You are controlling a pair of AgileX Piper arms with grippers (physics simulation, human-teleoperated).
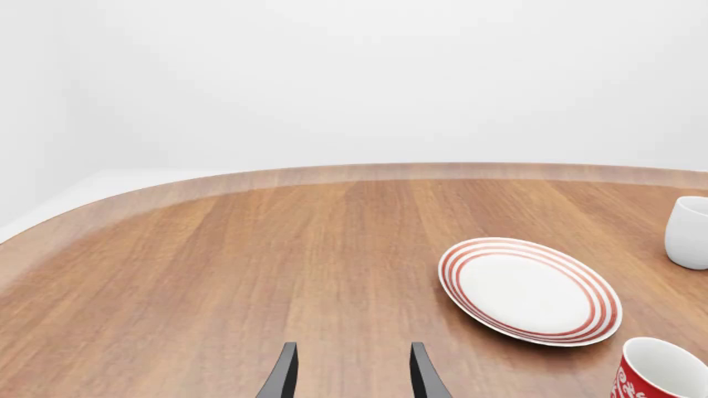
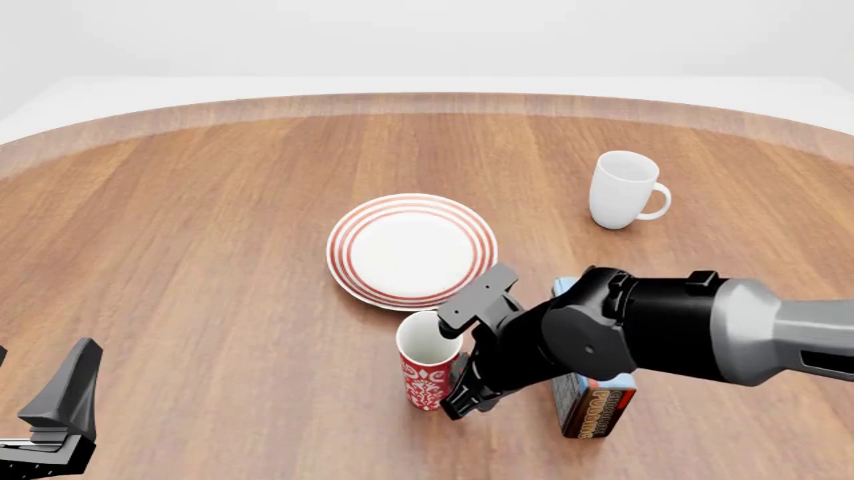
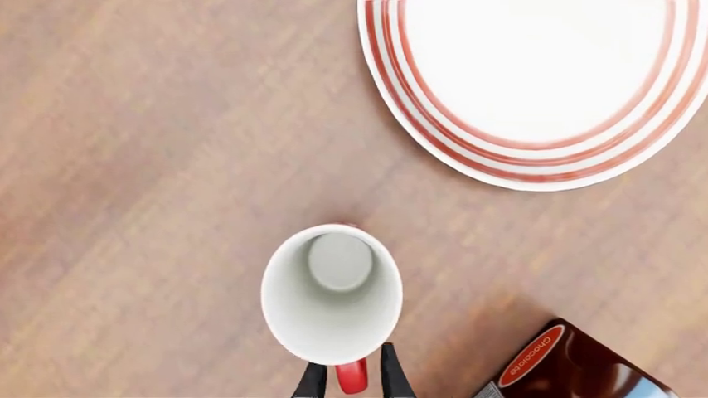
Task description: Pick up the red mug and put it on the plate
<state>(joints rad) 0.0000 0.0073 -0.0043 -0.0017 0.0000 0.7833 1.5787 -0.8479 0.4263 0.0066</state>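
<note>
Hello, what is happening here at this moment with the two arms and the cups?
The right gripper is down at the red mug, its fingers on either side of the mug's red handle. The mug stands upright on the table, just short of the plate, which has nothing on it. The left gripper is open and idle, far from the mug. A white mug and a chocolate box stand nearby.

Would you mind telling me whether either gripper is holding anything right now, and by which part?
The right gripper has its fingers on either side of the red mug's handle but isn't holding it yet. The left gripper is open, holding nothing.

chocolate box [image 2: 594,405] beside red mug [image 2: 427,362], plate [image 2: 411,249] near
</note>
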